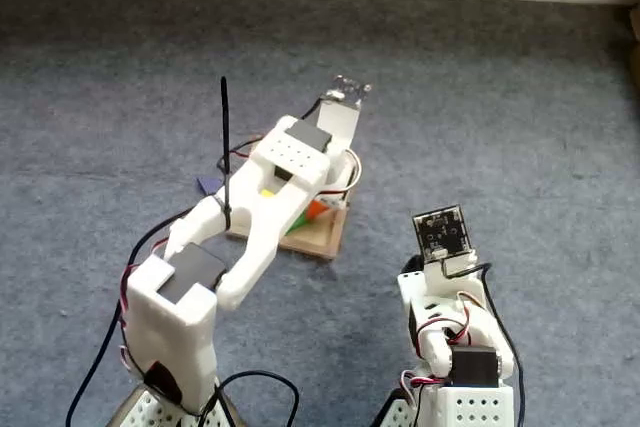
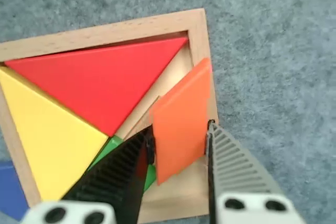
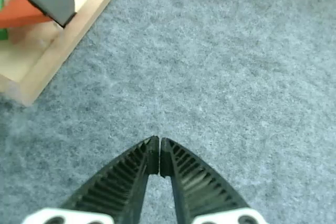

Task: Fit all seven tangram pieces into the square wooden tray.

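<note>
The square wooden tray [image 2: 105, 32] holds a red triangle [image 2: 100, 82], a yellow triangle [image 2: 47, 140] and a green piece [image 2: 113, 148] that is partly hidden by a finger. My left gripper [image 2: 180, 132] is shut on an orange piece [image 2: 181, 103], which is tilted on edge over the tray's bare corner by the rim. In the high view the left arm [image 1: 290, 162] stretches over the tray [image 1: 325, 237]. My right gripper [image 3: 159, 148] is shut and holds nothing. It hovers over the carpet beside the tray [image 3: 68, 35].
A blue piece [image 2: 8, 192] lies on the carpet just outside the tray, seen in the high view as a dark piece [image 1: 208, 185] beyond the left arm. Grey carpet covers the whole area. The right arm [image 1: 450, 327] sits near the front right.
</note>
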`<state>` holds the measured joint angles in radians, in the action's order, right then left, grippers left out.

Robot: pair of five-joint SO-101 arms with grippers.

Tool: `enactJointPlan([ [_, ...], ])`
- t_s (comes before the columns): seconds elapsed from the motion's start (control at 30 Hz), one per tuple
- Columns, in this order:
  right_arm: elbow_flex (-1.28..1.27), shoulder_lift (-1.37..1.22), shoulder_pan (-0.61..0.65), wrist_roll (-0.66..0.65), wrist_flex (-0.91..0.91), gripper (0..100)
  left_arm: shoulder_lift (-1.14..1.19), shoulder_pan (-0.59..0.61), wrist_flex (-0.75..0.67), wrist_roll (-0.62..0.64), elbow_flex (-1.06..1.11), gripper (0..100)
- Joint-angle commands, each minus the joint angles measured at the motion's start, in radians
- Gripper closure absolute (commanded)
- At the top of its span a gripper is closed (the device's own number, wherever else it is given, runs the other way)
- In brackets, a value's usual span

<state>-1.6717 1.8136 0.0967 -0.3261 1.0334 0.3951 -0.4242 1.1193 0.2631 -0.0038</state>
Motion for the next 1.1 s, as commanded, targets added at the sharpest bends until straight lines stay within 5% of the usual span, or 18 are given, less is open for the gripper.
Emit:
enactJointPlan([
  [0.0,-0.151,-0.005,-0.013,0.002,-0.012,97.9,0.021,-0.013,0.078,0.051,-0.120,82],
  [0.2,-0.151,-0.005,-0.013,0.002,-0.012,97.9,0.082,-0.013,0.215,0.057,-0.246,72],
  [0.43,-0.151,-0.005,-0.013,0.002,-0.012,97.9,0.076,-0.008,0.284,0.057,-0.317,72],
  [0.73,-0.151,-0.005,-0.013,0.002,-0.012,97.9,0.082,0.084,0.249,0.049,-0.318,83],
  [1.07,-0.151,-0.005,-0.013,0.002,-0.012,97.9,0.082,0.130,0.244,0.048,-0.280,83],
])
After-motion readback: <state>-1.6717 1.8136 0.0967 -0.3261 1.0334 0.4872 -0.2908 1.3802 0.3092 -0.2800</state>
